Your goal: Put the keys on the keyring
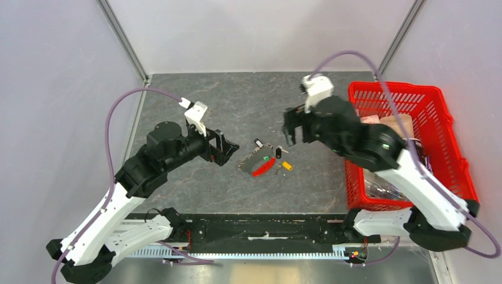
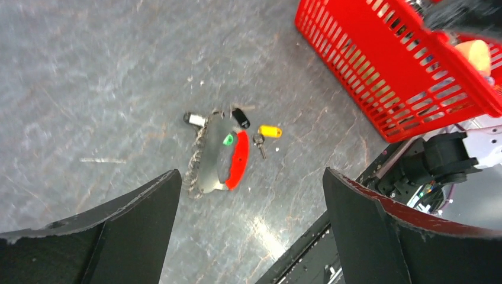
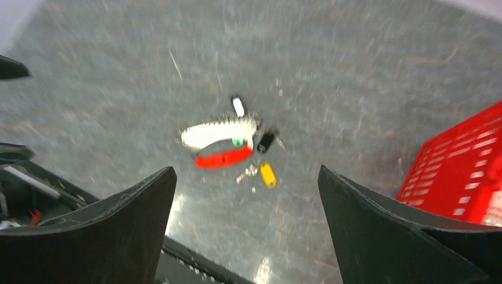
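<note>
The keyring lies mid-table: a grey curved plate with a red handle, a small green tag (image 2: 228, 139) and a row of small hooks. A loose yellow-tagged key (image 1: 286, 165) (image 2: 269, 131) (image 3: 268, 175) rests just right of the red handle. Black-tagged keys (image 1: 277, 152) (image 2: 240, 118) (image 3: 265, 141) lie beside the ring. My left gripper (image 1: 232, 149) (image 2: 251, 174) hovers open to the left of the pile. To its upper right my right gripper (image 1: 294, 137) (image 3: 247, 170) is open too. Neither touches anything.
A red plastic basket (image 1: 441, 154) (image 2: 379, 77) (image 3: 462, 171) holding assorted items stands at the right edge of the grey table. A black rail (image 1: 266, 228) runs along the near edge between the arm bases. White walls enclose the back and sides.
</note>
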`<state>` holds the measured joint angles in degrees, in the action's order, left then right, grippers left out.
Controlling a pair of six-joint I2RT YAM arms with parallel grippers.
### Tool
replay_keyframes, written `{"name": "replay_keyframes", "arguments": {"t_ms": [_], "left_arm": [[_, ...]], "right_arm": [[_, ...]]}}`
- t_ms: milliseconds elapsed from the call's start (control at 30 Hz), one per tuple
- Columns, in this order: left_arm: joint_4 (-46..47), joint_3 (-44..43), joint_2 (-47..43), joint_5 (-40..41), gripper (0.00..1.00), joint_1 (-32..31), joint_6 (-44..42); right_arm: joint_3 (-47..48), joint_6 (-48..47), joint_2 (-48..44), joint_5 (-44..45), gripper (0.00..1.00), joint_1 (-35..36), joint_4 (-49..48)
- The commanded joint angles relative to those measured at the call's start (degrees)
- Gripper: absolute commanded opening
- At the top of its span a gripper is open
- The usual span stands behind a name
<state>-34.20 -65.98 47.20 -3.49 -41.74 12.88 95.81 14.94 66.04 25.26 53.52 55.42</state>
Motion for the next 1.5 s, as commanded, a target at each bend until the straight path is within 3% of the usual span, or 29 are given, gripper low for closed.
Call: {"name": "replay_keyframes", "arguments": {"t_ms": [0,433,700,1033,1267,1400,1467], "left_arm": [[0.7,5.4,-3.4,2.5,0.95,0.2,6.7],[-4.1,13.3,-9.7,10.2,0.88,0.2,14.8],[-8.3,16.7,-14.7,11.6,0.85,0.2,16.7],[-8.9,19.3,-23.5,16.6,0.85,0.2,15.8],[-8.8,21.3,-29.6,16.1,0.85,0.2,15.1],[-7.9,21.7,-33.2,15.9,0.87,0.2,14.6],[-7.9,21.8,-34.1,16.6,0.87,0.2,14.3]], "right_arm": [[-6.3,1.8,3.0,-5.4,0.97,0.3,1.1],[-17.3,3.2,4.8,-14.1,0.96,4.4,-2.2],[-17.6,1.7,11.7,-10.3,0.93,11.5,-5.3],[-18.6,0.9,18.1,-9.8,0.91,12.0,-17.2],[-16.4,1.5,25.6,-7.6,0.8,11.6,-18.9],[-15.5,2.3,28.7,-10.4,0.67,9.4,-20.1],[-14.9,2.6,30.3,-11.2,0.55,8.5,-20.2]]}}
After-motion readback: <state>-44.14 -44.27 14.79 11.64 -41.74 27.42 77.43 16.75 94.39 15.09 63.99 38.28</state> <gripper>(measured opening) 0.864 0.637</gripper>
